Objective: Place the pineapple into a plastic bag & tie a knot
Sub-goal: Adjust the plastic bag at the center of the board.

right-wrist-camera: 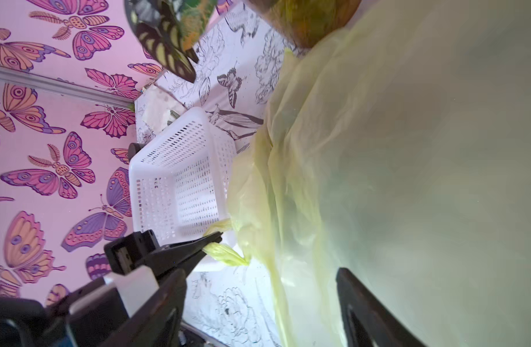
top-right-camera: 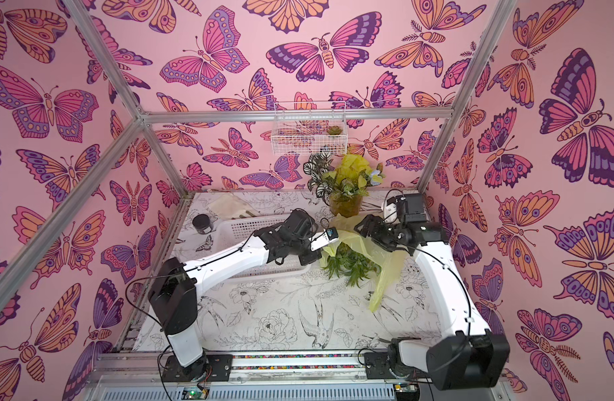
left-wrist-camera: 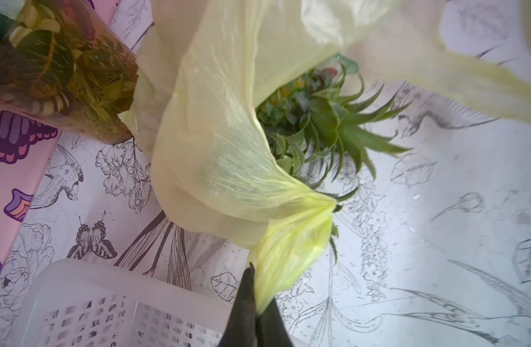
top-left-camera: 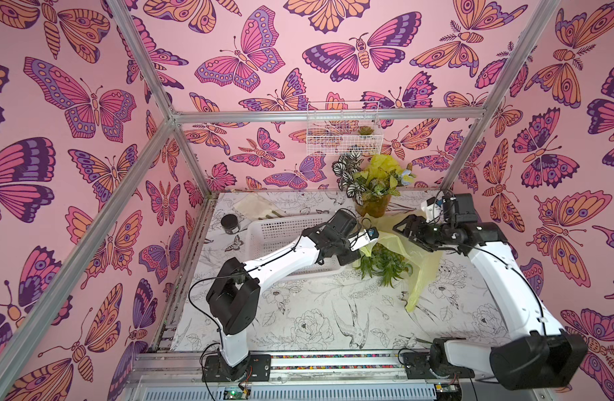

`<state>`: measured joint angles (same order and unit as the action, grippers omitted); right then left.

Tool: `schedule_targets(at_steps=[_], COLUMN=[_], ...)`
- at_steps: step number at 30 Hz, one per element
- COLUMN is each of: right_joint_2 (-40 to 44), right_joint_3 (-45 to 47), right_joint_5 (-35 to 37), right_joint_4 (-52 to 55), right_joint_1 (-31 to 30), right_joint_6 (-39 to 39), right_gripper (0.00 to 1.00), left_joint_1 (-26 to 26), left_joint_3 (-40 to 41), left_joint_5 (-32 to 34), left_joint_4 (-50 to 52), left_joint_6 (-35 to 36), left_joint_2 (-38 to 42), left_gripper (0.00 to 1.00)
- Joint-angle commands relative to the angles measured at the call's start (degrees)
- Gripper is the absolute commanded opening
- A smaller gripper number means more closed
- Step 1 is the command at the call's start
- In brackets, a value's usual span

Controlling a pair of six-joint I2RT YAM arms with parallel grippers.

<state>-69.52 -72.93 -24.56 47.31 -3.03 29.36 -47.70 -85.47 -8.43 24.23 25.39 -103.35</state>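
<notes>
- The plastic bag (top-left-camera: 424, 269) lies crumpled on the table (top-left-camera: 316, 312), just beside the end of the white basket (top-left-camera: 274, 225) that faces the right arm.
- The pineapple (top-left-camera: 382, 265) sits inside the bag at that same end of the basket. Its green leafy crown sticks out of the bag's mouth toward the front of the table, while the fruit itself is mostly hidden by the film.
- In the left wrist view the fruit (left-wrist-camera: 327, 123) shows partly under the yellow film (left-wrist-camera: 216, 135), with its spiky leaves spread over the tabletop.
- The left gripper (left-wrist-camera: 256, 296) is clamped on a bunched, twisted handle (left-wrist-camera: 288, 249) of the bag, with its jaws pressed together on the plastic. It is over the basket's near corner, and the handle is pulled taut from the bag's mouth.
- The right wrist view shows the same pinch (right-wrist-camera: 211, 240) on the twisted yellow handle (right-wrist-camera: 226, 254), right beside the basket's wall (right-wrist-camera: 168, 144).
- The right gripper (top-left-camera: 408, 234) is over the far side of the bag from the basket. Its jaws stand wide apart and grip nothing, and bag film fills the view just beyond them.
- A loose strip (top-left-camera: 416, 298) of the bag trails over the table toward the front edge, well apart from the basket and from the pinched handle.
- A potted plant (top-left-camera: 371, 205) stands behind the bag, near the basket's far corner.
</notes>
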Motion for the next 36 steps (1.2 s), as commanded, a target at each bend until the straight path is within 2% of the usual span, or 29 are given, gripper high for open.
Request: schedule_targets(at_steps=[1, 5, 7, 11, 16, 21, 25, 28, 29, 30, 33, 34, 36], right_joint_2=[8.46, 13.24, 14.49, 16.02, 13.33, 12.10, 8.27, 7.40, 7.57, 8.18, 10.60, 11.39, 12.63], right_joint_3=[-0.96, -0.19, 1.92, 6.53, 13.34, 23.99, 26.30, 29.92, 30.90, 31.70, 32.17, 31.66, 29.75], right_joint_5=[10.94, 19.34, 19.74, 19.96, 17.45, 16.08, 18.03, 21.46, 22.31, 22.69, 23.39, 23.41, 23.42], right_joint_4=[6.99, 17.83, 23.95, 28.18, 26.44, 13.29, 8.06, 5.10, 4.52, 3.61, 2.18, 2.29, 3.77], right_joint_1=[0.20, 0.13, 0.01, -0.12, -4.24, -8.83, -9.43, -9.56, -9.55, -9.58, -9.55, -9.60, -9.59], right_joint_6=[-3.95, 1.99, 5.99, 8.93, 10.55, 14.87, 13.79, 14.47, 15.03, 15.32, 15.81, 15.68, 15.13], right_gripper=[0.89, 0.91, 0.88, 0.79, 0.79, 0.79, 0.76, 0.62, 0.55, 0.45, 0.03, 0.00, 0.00], left_joint_1=[-0.20, -0.14, -0.11, 0.15, 0.24, 0.22, 0.24, 0.24, 0.24, 0.33, 0.59, 0.80, 1.27], left_joint_3=[1.56, 3.56, 4.37, 5.33, 5.10, 5.89, 6.02, 6.26, 6.45, 6.56, 6.72, 6.80, 6.97], left_joint_5=[-3.93, -3.79, -3.36, -3.15, -3.53, -3.88, -3.95, -3.97, -3.80, -3.99, -5.65, -6.02, -6.40], left_joint_4=[-0.12, -1.24, -2.46, -4.42, -4.81, -4.91, -4.92, -4.77, -4.75, -4.73, -4.78, -4.63, -4.71], left_joint_6=[-9.84, -13.81, -15.61, -17.16, -17.82, -18.36, -18.36, -18.09, -18.24, -18.44, -19.18, -19.60, -20.79], left_joint_2=[1.72, 2.48, 2.97, 3.08, 2.45, 2.71, 2.63, 2.51, 2.70, 2.82, 3.69, 4.17, 5.39], left_gripper=[0.00, 0.00, 0.00, 0.00, 0.00, 0.00, 0.00, 0.00, 0.00, 0.00, 0.00, 0.00, 0.00])
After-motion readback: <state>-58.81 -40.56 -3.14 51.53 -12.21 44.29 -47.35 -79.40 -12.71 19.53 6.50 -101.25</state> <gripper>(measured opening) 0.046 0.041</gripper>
